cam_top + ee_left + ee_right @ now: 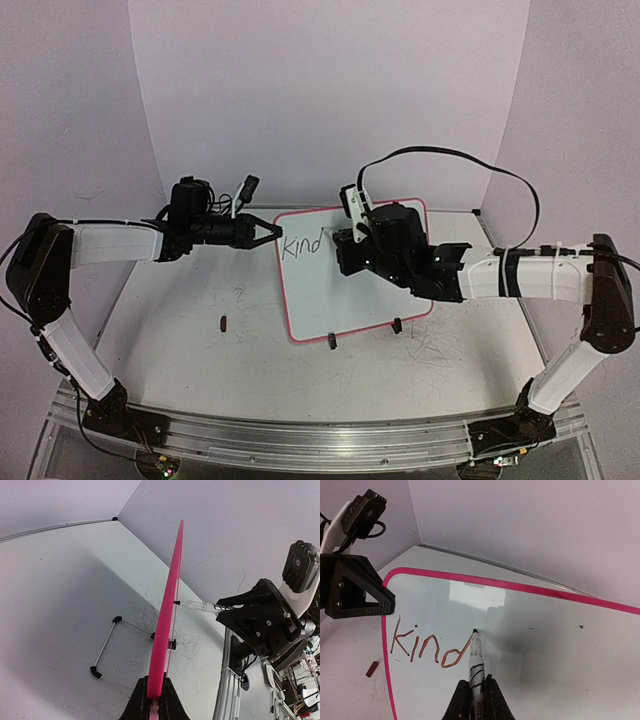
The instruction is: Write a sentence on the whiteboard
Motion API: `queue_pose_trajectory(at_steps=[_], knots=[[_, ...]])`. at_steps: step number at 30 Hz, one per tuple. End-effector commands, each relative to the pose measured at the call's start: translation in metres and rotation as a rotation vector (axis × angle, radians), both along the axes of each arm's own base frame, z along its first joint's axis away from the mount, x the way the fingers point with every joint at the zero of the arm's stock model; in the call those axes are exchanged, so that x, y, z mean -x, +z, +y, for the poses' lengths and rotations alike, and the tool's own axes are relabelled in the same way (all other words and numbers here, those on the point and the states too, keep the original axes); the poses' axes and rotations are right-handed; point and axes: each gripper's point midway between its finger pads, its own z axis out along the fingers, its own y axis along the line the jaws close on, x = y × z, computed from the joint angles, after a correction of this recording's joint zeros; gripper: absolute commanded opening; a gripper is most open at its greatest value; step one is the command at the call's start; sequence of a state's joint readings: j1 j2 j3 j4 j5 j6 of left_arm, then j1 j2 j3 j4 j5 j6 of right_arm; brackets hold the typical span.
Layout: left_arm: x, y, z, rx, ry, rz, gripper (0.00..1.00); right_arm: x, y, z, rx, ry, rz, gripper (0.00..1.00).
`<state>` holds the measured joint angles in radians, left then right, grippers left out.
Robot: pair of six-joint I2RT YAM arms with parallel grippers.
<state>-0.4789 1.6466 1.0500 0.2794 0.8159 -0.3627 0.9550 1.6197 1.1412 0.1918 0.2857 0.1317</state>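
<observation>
The whiteboard (345, 285) with a red-pink frame stands tilted on two black clip feet mid-table. My left gripper (272, 233) is shut on its left frame edge; the left wrist view shows the pink frame (167, 615) edge-on between the fingers. My right gripper (352, 240) is shut on a marker (476, 662) whose tip touches the board (545, 650) at the top of the "d". The sentence (427, 647) reads "kind" in thin reddish-dark strokes; it also shows in the top view (303, 244).
A small dark red cap or piece (223, 322) lies on the table left of the board, also in the right wrist view (371, 669). A wire stand (106, 649) with black ends lies on the table behind the board. Walls enclose the back and sides.
</observation>
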Motion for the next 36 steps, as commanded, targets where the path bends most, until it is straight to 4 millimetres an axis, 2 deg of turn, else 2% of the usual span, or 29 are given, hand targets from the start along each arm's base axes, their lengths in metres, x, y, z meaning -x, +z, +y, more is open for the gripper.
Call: queue_pose_trajectory(at_steps=[1,5,13,23,31,36], knots=[[0.008,0.021,0.000,0.021,-0.016,-0.078,0.00,-0.015,0.016,-0.001,-0.019,-0.042,-0.044,0.00],[0.008,0.022,0.000,0.022,-0.016,-0.080,0.00,-0.012,0.012,0.000,-0.021,-0.026,-0.033,0.00],[0.007,0.023,0.000,0.021,-0.013,-0.083,0.00,0.004,-0.010,-0.004,-0.010,0.010,0.029,0.00],[0.007,0.022,0.001,0.020,-0.010,-0.084,0.00,0.014,-0.030,-0.003,0.009,0.033,0.074,0.00],[0.007,0.022,0.000,0.020,-0.010,-0.084,0.00,0.019,-0.039,-0.011,0.031,0.027,0.094,0.00],[0.007,0.022,0.000,0.019,-0.012,-0.082,0.00,0.019,-0.038,-0.017,0.043,0.008,0.087,0.00]])
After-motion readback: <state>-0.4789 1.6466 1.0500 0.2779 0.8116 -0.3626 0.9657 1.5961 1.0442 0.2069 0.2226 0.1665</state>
